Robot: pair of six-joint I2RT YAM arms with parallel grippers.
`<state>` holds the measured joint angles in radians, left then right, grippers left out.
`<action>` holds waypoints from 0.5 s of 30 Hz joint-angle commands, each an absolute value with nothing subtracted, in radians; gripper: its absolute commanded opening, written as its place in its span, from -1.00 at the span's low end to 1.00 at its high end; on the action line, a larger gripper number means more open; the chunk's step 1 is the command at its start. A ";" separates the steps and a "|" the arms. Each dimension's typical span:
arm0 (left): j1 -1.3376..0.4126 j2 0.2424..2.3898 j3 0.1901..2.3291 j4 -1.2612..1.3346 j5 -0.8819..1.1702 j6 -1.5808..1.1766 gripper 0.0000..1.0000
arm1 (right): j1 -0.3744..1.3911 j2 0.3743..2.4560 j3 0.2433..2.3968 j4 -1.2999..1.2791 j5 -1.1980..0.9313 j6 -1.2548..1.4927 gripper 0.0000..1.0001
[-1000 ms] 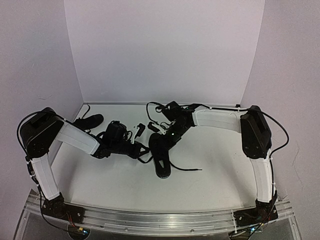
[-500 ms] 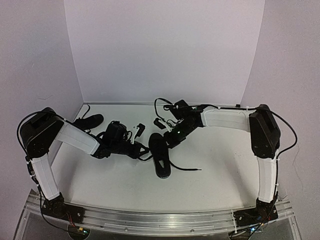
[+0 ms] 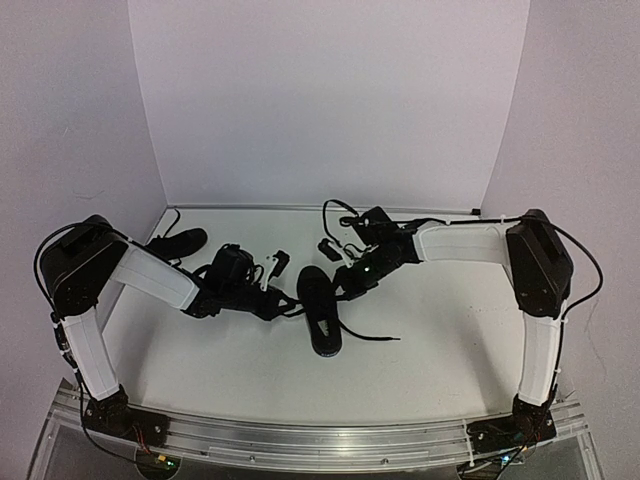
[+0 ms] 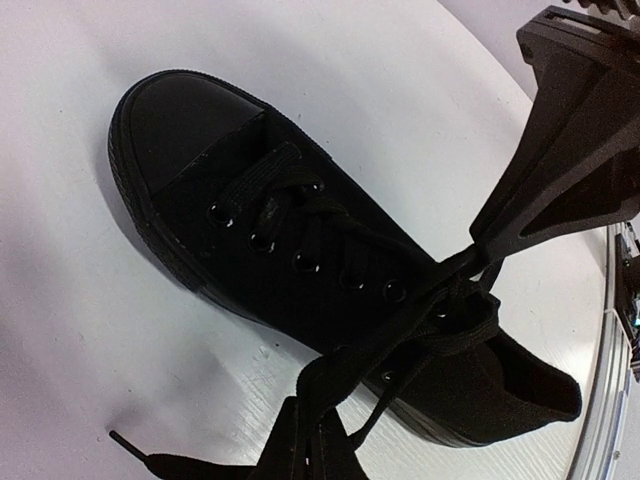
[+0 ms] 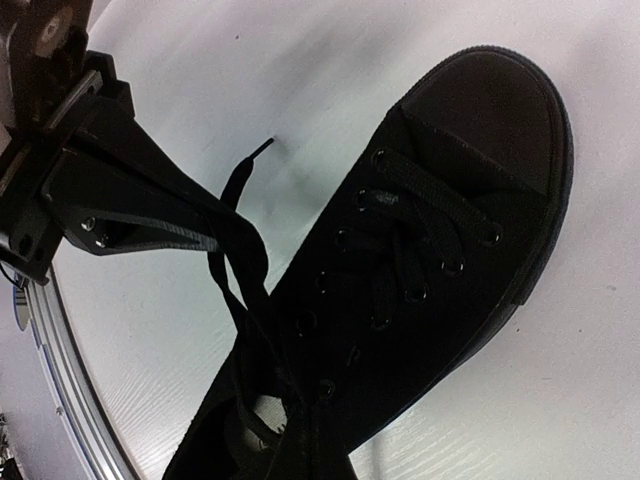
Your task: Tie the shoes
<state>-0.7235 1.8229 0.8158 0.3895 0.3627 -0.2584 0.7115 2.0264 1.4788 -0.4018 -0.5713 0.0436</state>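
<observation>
One black shoe [image 3: 320, 312] lies mid-table, toe toward the back edge. The left wrist view shows this shoe [image 4: 240, 230] from above, with my left gripper [image 4: 312, 428] shut on a flat loop of its black lace [image 4: 400, 325]. My right gripper [image 5: 318, 442] is shut on another lace strand beside the shoe's [image 5: 440, 260] ankle opening. From above, my left gripper [image 3: 289, 302] and right gripper [image 3: 346, 288] flank the shoe, laces taut between them. A loose lace end [image 3: 385, 338] trails right. The second shoe [image 3: 178, 243] sits at the back left.
White walls [image 3: 330, 100] close the table at the back and both sides. A metal rail [image 3: 320, 440] runs along the near edge with both arm bases on it. Cables loop above the right wrist [image 3: 345, 212].
The right arm has swung rightward, drawing its gripper and lace away from the shoe. The left arm and the shoe have barely moved.
</observation>
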 commanded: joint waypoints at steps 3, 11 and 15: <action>-0.722 1.745 0.816 0.375 0.334 -0.152 -0.89 | 0.703 1.947 1.417 -0.254 -0.635 0.116 -1.00; -0.737 1.522 0.751 0.341 0.231 0.122 -0.36 | 0.693 1.943 1.395 -0.199 -0.638 0.153 -1.00; -0.791 1.477 0.761 0.263 0.199 0.355 -0.23 | 0.681 1.946 1.388 -0.184 -0.645 0.170 -1.00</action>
